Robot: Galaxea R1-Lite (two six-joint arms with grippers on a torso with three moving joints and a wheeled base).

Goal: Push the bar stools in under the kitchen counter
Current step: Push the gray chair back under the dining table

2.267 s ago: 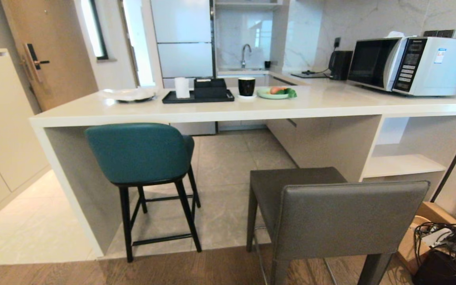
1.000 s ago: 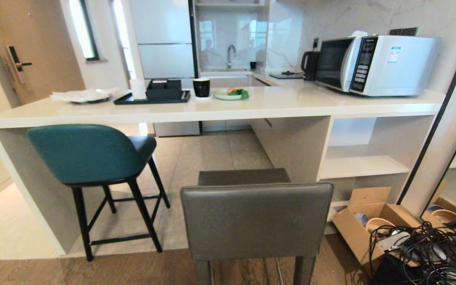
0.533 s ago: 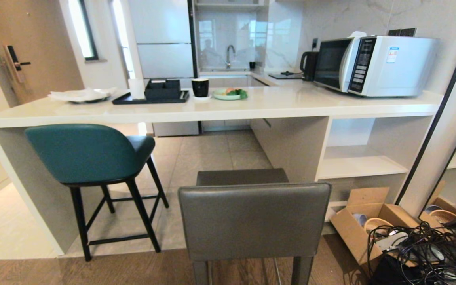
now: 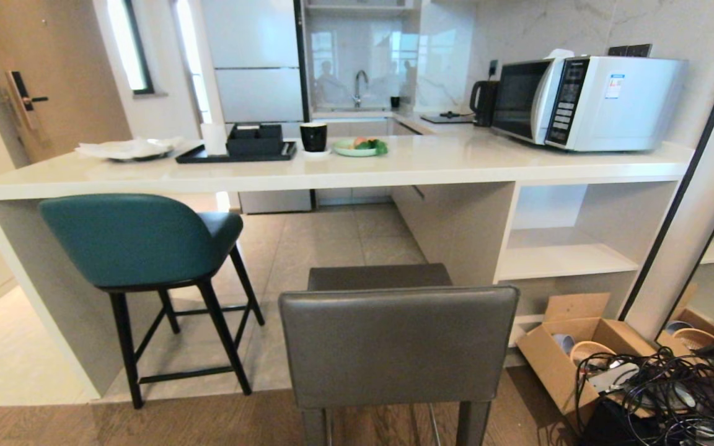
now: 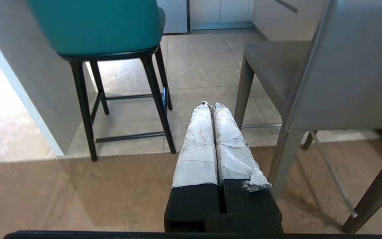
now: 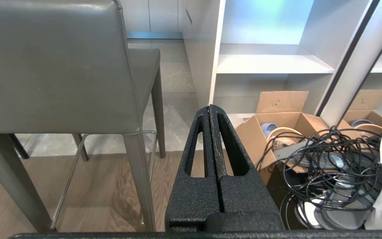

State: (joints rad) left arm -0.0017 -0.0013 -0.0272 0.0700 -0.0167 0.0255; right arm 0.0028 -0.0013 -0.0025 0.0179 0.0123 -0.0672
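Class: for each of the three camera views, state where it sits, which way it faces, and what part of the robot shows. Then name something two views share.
Head view: high on the robot, facing forward and down at the counter, teal stool and grey stool; no arm shows.
Left wrist view: behind the shut left gripper, low, facing both stools' legs.
Right wrist view: behind the shut right gripper, facing the grey stool, shelves and box.
Shared: both wrist views show the grey stool.

Teal stool [image 4: 134, 241] sits at the counter [image 4: 332, 170] — grey stool [image 4: 397, 344] stands back (nearer the camera).
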